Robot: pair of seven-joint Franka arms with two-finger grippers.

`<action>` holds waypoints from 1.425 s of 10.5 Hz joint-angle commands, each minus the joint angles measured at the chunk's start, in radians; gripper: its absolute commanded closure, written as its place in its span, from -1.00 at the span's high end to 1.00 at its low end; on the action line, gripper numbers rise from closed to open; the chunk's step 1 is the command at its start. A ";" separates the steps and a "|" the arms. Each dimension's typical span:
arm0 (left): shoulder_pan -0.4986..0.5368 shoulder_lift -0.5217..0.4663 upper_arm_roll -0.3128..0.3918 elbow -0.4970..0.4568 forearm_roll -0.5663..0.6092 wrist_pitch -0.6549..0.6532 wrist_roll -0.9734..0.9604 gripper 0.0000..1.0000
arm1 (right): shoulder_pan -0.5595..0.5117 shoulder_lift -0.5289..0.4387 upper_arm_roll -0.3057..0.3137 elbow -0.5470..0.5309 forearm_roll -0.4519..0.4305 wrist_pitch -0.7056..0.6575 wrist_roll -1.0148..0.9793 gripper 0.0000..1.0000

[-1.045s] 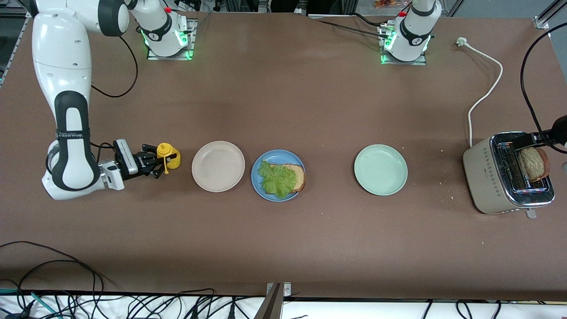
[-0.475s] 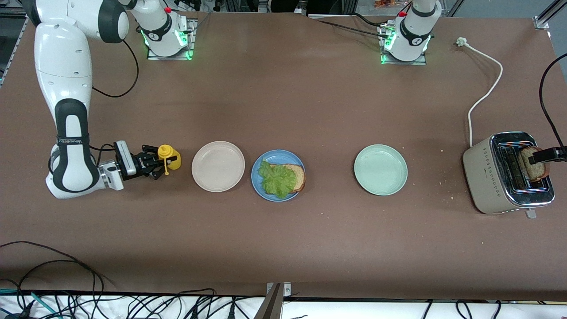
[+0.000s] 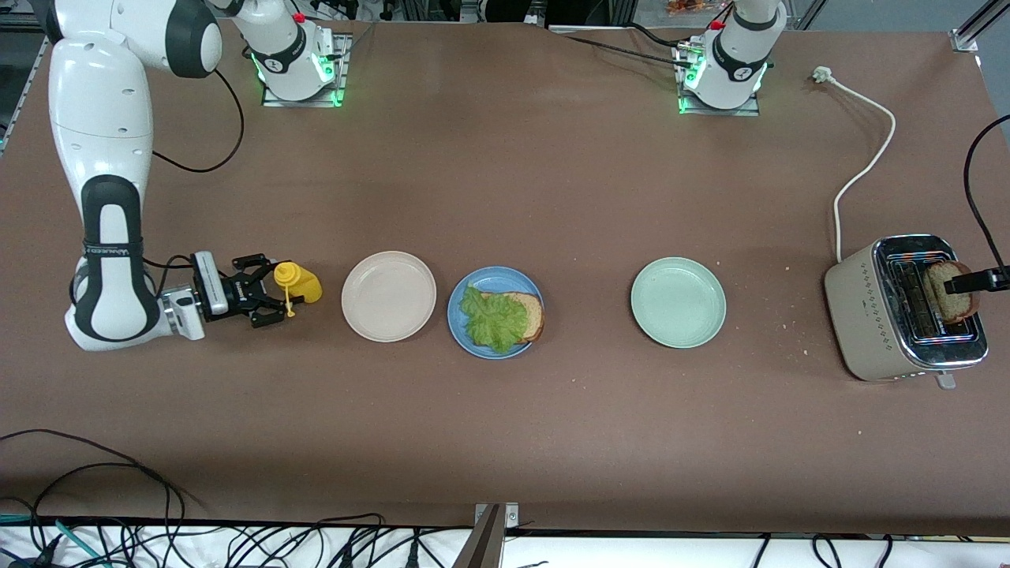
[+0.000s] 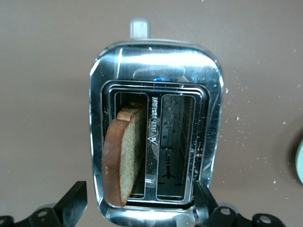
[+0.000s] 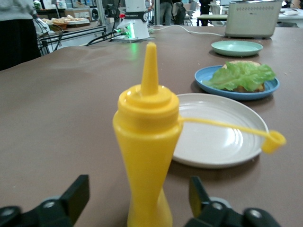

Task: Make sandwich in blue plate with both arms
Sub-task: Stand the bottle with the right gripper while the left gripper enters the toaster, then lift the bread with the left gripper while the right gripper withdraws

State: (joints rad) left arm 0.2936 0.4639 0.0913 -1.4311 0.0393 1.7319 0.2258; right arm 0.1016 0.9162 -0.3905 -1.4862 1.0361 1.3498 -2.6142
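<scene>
Standing on the table, a yellow bottle (image 3: 297,285) is flanked by the spread right gripper (image 3: 267,300), a spread left gripper (image 4: 139,208) is hung over the toaster (image 3: 903,308), and the blue plate (image 3: 495,312) is set between two plates.

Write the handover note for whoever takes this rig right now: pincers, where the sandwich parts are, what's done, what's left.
Right pincer: open, fingers either side of the upright yellow mustard bottle, which stands on the table beside the beige plate.
Left pincer: open, over the toaster at the left arm's end of the table.
Blue plate: holds one bread slice with the lettuce leaf on top.
Second slice: sits tilted in a toaster slot, not gripped.
Mint-green plate: bare.
Done: base slice and lettuce.
Left: grasp the second slice, lift it out, set it on the lettuce.
</scene>
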 commanded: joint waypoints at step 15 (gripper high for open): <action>0.035 0.029 -0.004 0.040 0.036 -0.038 0.079 -1.00 | 0.185 -0.433 -0.120 0.129 -0.475 -0.003 1.405 1.00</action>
State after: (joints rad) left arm 0.3268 0.5313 0.0931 -1.4155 0.0488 1.7605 0.2889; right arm 0.2399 0.5361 -0.5080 -1.3485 0.6243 1.3410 -1.3535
